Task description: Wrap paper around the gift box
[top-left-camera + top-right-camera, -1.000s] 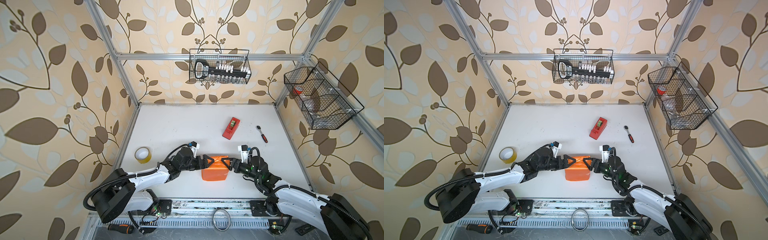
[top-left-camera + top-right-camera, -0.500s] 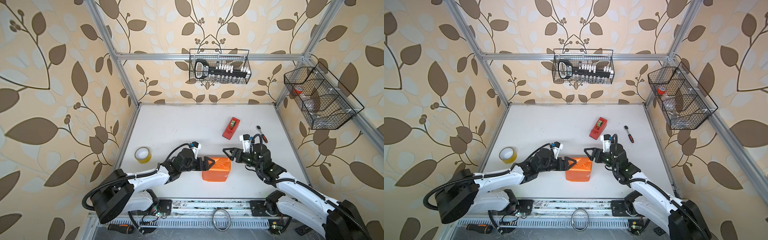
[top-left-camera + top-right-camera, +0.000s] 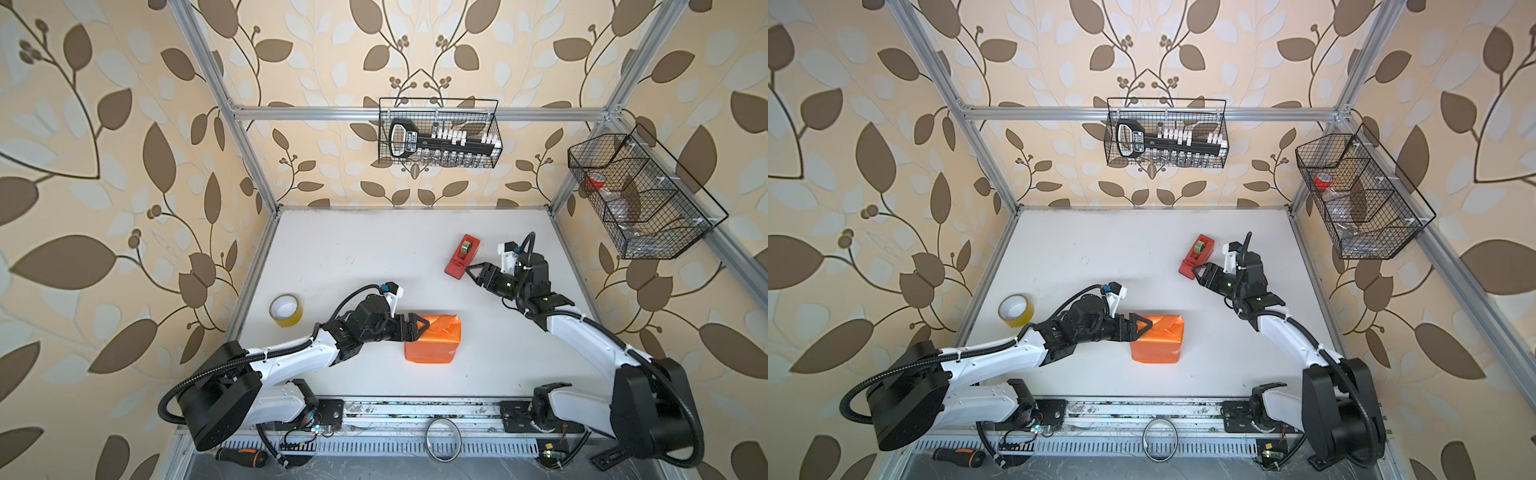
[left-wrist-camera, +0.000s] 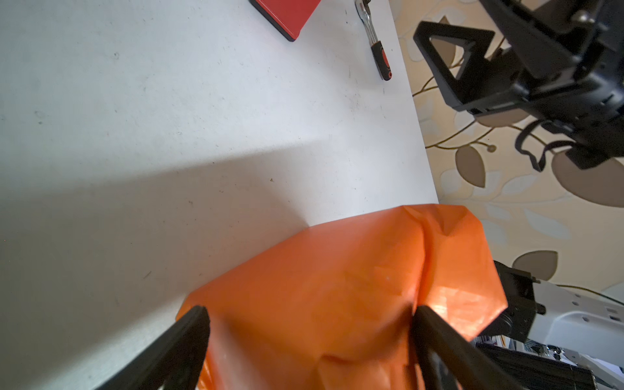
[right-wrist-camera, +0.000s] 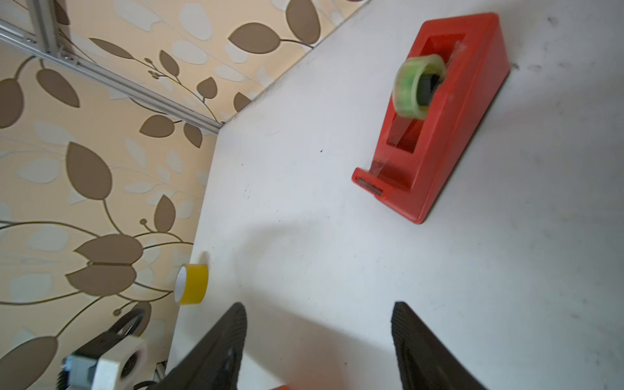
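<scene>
The gift box itself does not show: the paper (image 3: pixel 434 343), orange side out, covers it fully, and the parcel lies on the table (image 3: pixel 353 257) between the tips of the left gripper (image 3: pixel 419 326). This gripper has its jaws wide apart and holds the parcel between them. Its fingers (image 4: pixel 194 326) reach over the near end of the parcel, probably to keep the folds down until tape comes. The right gripper (image 3: pixel 473 272) is well apart from the parcel, its jaws also apart but empty. The red tape dispenser (image 3: pixel 462 254) stands just ahead of its tips, so it seems to go for a strip. A ratchet wrench (image 4: pixel 377 47) lies near the dispenser and a yellow tape roll (image 3: pixel 285 309) behind the left gripper, beside its arm. Neither blocks the way between dispenser and parcel.
</scene>
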